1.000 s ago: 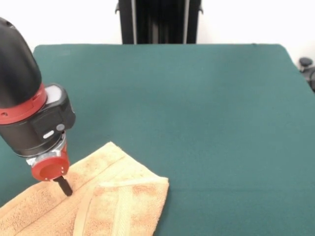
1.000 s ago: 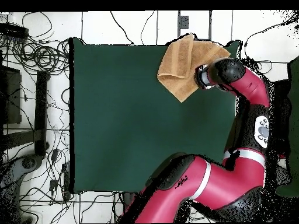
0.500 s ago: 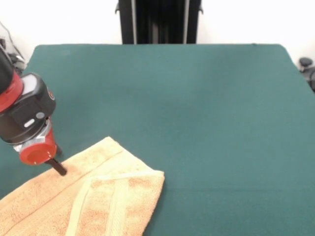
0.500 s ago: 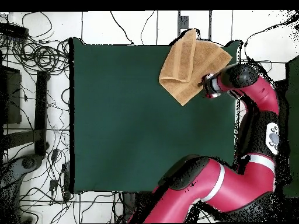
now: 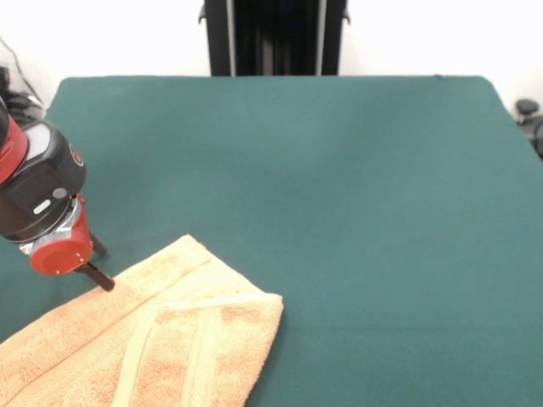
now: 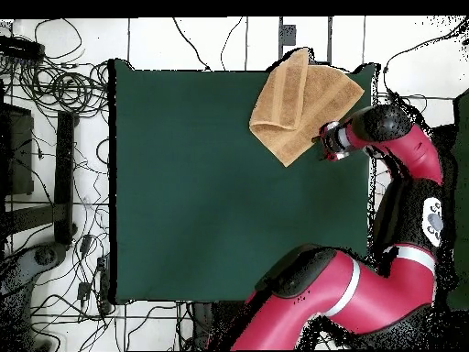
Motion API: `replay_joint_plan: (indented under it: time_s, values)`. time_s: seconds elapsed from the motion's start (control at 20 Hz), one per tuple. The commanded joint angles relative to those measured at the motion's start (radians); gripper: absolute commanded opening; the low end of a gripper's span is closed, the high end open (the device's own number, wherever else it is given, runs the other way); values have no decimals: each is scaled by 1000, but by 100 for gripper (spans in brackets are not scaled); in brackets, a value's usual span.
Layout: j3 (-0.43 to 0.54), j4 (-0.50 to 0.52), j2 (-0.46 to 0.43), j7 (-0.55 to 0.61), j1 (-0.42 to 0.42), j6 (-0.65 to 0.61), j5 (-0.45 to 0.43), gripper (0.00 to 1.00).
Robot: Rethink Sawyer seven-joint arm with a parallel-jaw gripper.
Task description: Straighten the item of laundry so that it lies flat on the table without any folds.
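Observation:
The item of laundry (image 5: 161, 339) is a golden-tan towel at the near left of the table (image 5: 339, 170), running off the picture's bottom edge. One side is folded over, with a banded flap lying on top toward the right. Overhead, the item of laundry (image 6: 298, 101) sits at the table's (image 6: 183, 183) upper right and reaches past its top edge. My gripper (image 5: 103, 266) is at the towel's left upper edge, open, its two black fingertips apart. The lower fingertip (image 5: 106, 285) is at the towel's hem and nothing is held. Overhead, the gripper (image 6: 322, 147) is beside the towel's lower right edge.
My red arm (image 6: 403, 192) runs along the table's right side in the overhead view and curves across the bottom. Tangled cables (image 6: 55, 82) lie on the floor to the left. A black pedestal (image 5: 276, 38) stands behind the far edge.
The gripper has moved off the top of the towel to its edge, farther up in the front view. The towel shifted slightly with it and now lies still, and a second fingertip shows.

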State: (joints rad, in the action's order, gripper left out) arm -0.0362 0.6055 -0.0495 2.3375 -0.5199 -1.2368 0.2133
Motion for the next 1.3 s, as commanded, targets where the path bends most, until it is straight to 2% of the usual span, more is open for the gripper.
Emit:
replay_joint_plan:
  time_s: [0.05,0.2,0.3,0.45,0.5,0.6,0.85,0.95,1.15,1.3]
  values:
    - [106,150,-100,-262,23,-107,-76,100]
    - [104,132,-107,-264,24,-120,-79,100]
    - [92,141,-96,-302,30,-35,-109,100]
    - [69,209,-41,-406,49,266,-208,100]
    - [66,221,-32,-403,52,300,-222,100]
    - [67,241,-22,-352,55,276,-215,100]
    - [100,235,-44,-145,43,-22,-109,100]
    - [121,250,-53,-79,33,-100,-59,100]
    - [149,294,-57,-49,22,-117,-5,100]
    - [147,309,-53,-54,27,-97,0,100]
